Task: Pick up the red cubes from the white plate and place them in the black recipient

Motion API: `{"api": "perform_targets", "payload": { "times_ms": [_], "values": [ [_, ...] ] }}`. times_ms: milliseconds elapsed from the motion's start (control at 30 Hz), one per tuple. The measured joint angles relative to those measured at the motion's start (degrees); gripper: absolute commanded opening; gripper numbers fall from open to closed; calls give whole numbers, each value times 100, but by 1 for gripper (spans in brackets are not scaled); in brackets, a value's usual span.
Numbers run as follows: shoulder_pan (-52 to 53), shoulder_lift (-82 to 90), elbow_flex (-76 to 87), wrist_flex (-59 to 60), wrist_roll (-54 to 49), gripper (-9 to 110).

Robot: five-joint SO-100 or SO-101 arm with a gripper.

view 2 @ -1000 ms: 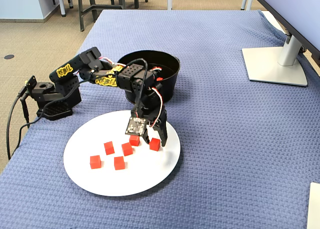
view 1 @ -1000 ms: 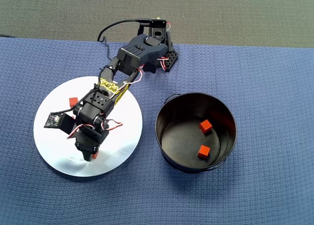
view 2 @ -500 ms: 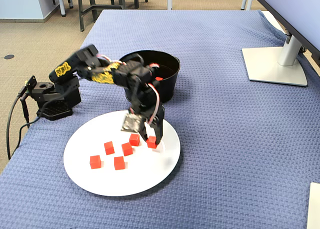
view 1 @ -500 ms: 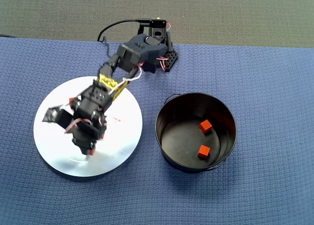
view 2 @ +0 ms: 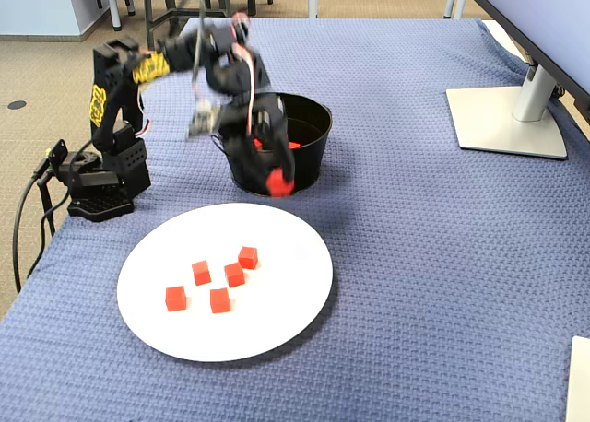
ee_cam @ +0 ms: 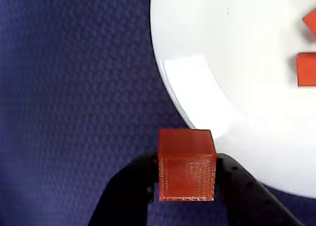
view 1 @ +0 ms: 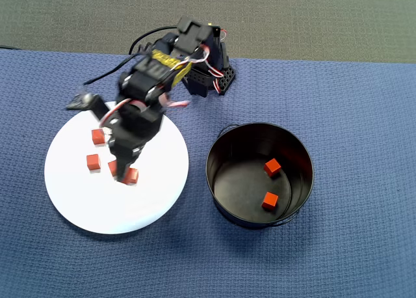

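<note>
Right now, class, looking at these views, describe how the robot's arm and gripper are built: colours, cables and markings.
The arm is black plastic with yellow labels carrying dark lettering on its links. Thin red and white wires loop along the joints, and a black cable runs from its base. The gripper has two curved black fingers.
</note>
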Motion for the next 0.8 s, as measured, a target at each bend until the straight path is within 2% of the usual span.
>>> {"api": "perform_targets", "payload": {
  "times_ms": [400, 433, 500, 567, 667, 800],
  "values": [
    [-2487, 2496, 2522, -255, 554, 0],
    [-2716, 2646, 2681, -281, 606, 4],
    [-3129, 2892, 2927, -316, 633, 22],
    [-3445, 3050, 3103, -316, 615, 32],
    [-3568, 3094, 3217, -316, 510, 33],
    [-3190, 3041, 3217, -334, 272, 27]
  ]
}}
